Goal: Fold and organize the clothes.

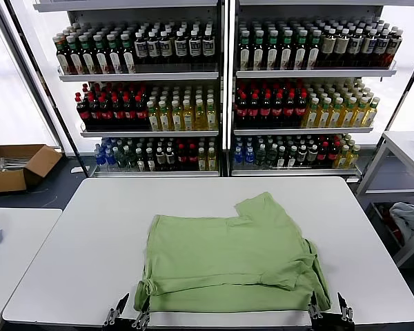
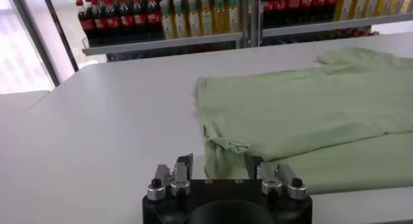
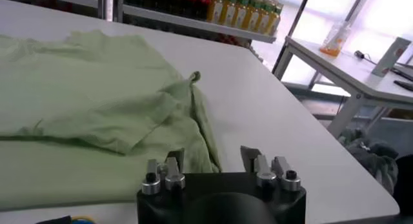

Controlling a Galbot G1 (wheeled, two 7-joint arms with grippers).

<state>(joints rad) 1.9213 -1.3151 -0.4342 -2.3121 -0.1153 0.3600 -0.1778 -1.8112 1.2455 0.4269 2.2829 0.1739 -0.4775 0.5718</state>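
Two grippers sit at the near edge of the white table (image 1: 69, 262), the left gripper (image 1: 126, 316) just off the green shirt's near left corner and the right gripper (image 1: 328, 312) just off its near right corner, each with its fingers standing apart and holding nothing. Between them the light green shirt (image 1: 228, 258) lies partly folded across most of the table's depth, its near hem close to the table's front edge. Its long axis runs side to side, parallel to that edge, while one sleeve (image 1: 265, 210) points away from the shirt toward the bottle shelves (image 1: 224, 96) behind the table. No collar, buttons or print show, so the garment appears to lie face down or folded inward. Both near corners are bunched into small twists, and the upper layer overlaps the lower one unevenly. The risk, as it looks from here, is that a pinch at either rumpled corner catches only one layer, or that the two sides lift unevenly, dragging the fold askew or pulling the hem off the table edge. A grey-blue bundle (image 1: 410, 217) lies well off to the shirt's right, beyond the table
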